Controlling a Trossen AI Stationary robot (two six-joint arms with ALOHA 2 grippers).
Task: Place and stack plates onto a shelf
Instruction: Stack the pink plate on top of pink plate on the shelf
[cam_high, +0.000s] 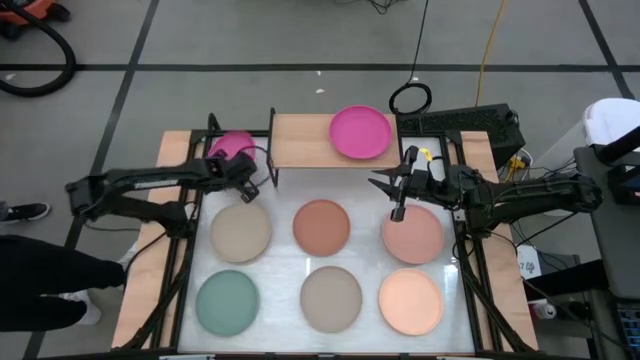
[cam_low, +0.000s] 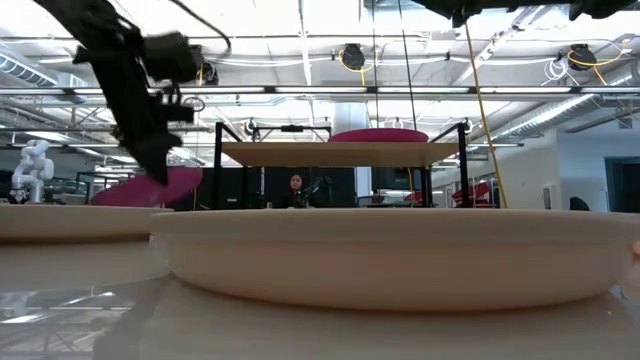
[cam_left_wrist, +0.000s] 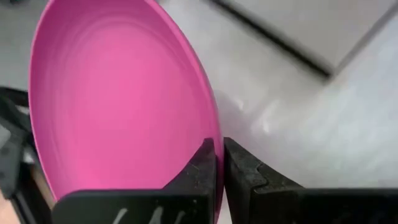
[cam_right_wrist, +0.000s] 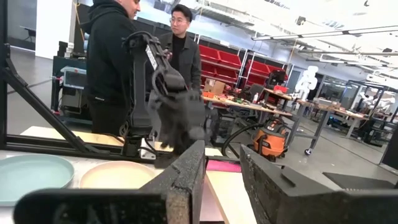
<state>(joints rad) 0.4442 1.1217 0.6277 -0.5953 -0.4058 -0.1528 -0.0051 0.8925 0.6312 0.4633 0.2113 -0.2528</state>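
Observation:
My left gripper (cam_high: 243, 172) is shut on a magenta plate (cam_high: 232, 147) just off the left end of the shelf (cam_high: 300, 141), a light wood board on thin black legs. A second magenta plate (cam_high: 360, 132) lies flat on the shelf's right half. My right gripper (cam_high: 397, 190) is open and hovers over the far edge of the dusty pink plate (cam_high: 413, 236). The beige (cam_high: 240, 229), terracotta (cam_high: 321, 227), teal (cam_high: 227, 301), taupe (cam_high: 331, 298) and peach (cam_high: 410, 302) plates lie flat on the white table. My left gripper (cam_left_wrist: 219, 163) pinches the magenta plate by its rim (cam_left_wrist: 212, 134), one finger on the inner face and one on the outer side. The fingers come slanting down from the table's left side. The plate (cam_low: 150, 187) is lifted clear of the table and tilted.
The shelf stands at the table's far edge, and its left half (cam_high: 295, 140) is bare wood. Black frame posts (cam_high: 271, 150) rise at the shelf's ends. Two people (cam_right_wrist: 146, 56) stand in the room beyond the table. Cables and gear lie to the right (cam_high: 520, 160).

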